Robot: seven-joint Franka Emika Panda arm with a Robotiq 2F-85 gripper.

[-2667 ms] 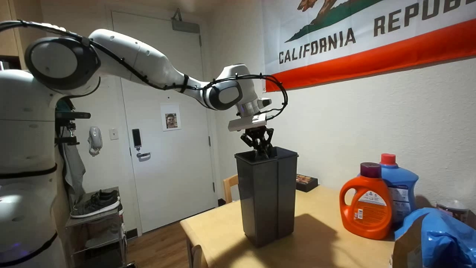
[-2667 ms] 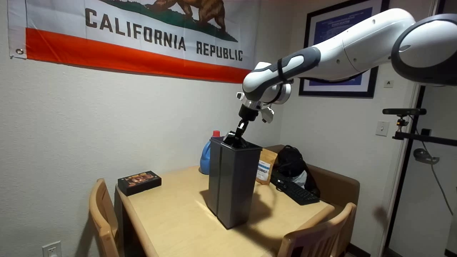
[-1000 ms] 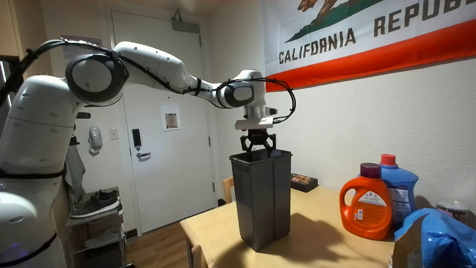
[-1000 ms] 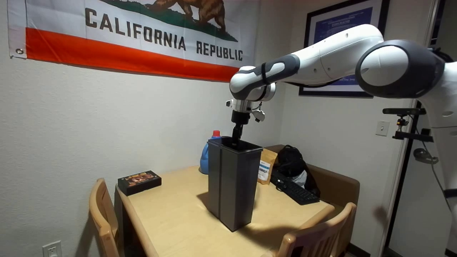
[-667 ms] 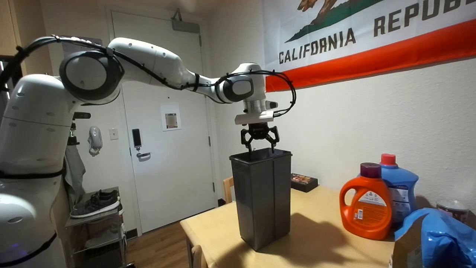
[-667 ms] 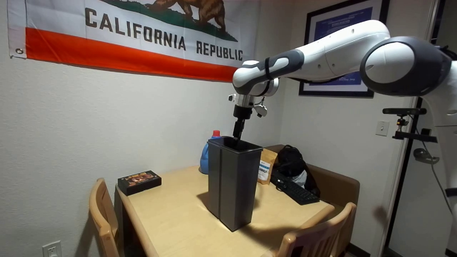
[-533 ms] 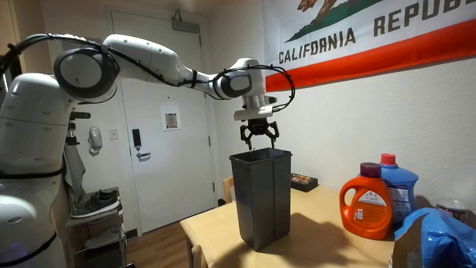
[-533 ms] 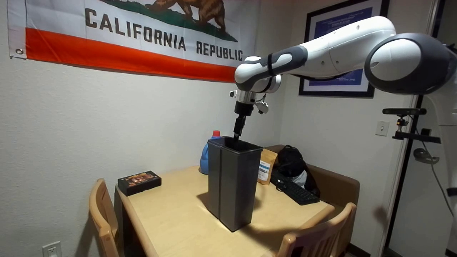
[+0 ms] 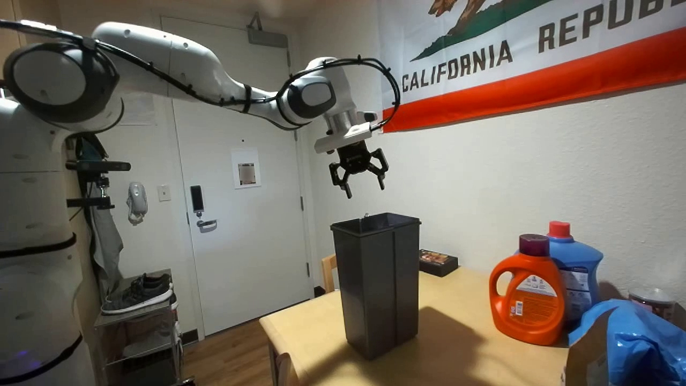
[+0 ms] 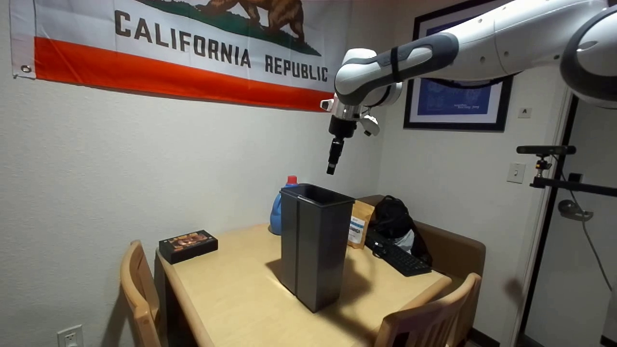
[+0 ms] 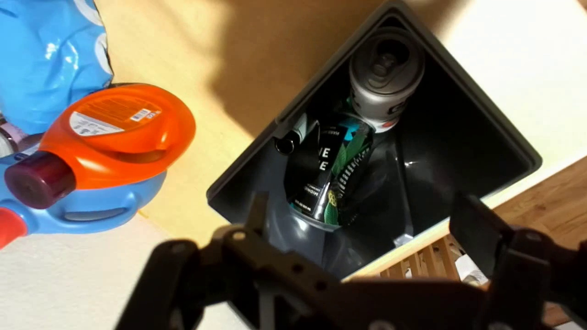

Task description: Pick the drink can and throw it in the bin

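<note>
The dark grey bin (image 9: 375, 289) stands upright on the table in both exterior views. Looking down into it, the wrist view shows a silver-topped drink can (image 11: 387, 64) upright by one corner. Against it lies a dented black and green can (image 11: 321, 178). My gripper (image 9: 365, 190) hangs tilted above the bin's mouth, clear of the rim, its two fingers spread wide with nothing between them. In an exterior view the gripper (image 10: 330, 169) is seen edge-on above the bin. The bin's floor is mostly in shadow.
Beside the bin on the table (image 9: 461, 305) stand an orange detergent bottle (image 9: 528, 305), a blue bottle (image 9: 581, 268) and a blue bag (image 9: 638, 343). A black box (image 10: 188, 246), a paper pouch (image 10: 359, 224) and a keyboard (image 10: 400, 255) lie around it. Wooden chairs (image 10: 429, 313) flank the table.
Earlier the gripper was down in the bin's mouth with its fingers close together. Its fingers have since spread, and it has risen out of the bin, tilting and drawing back towards the arm's base.
</note>
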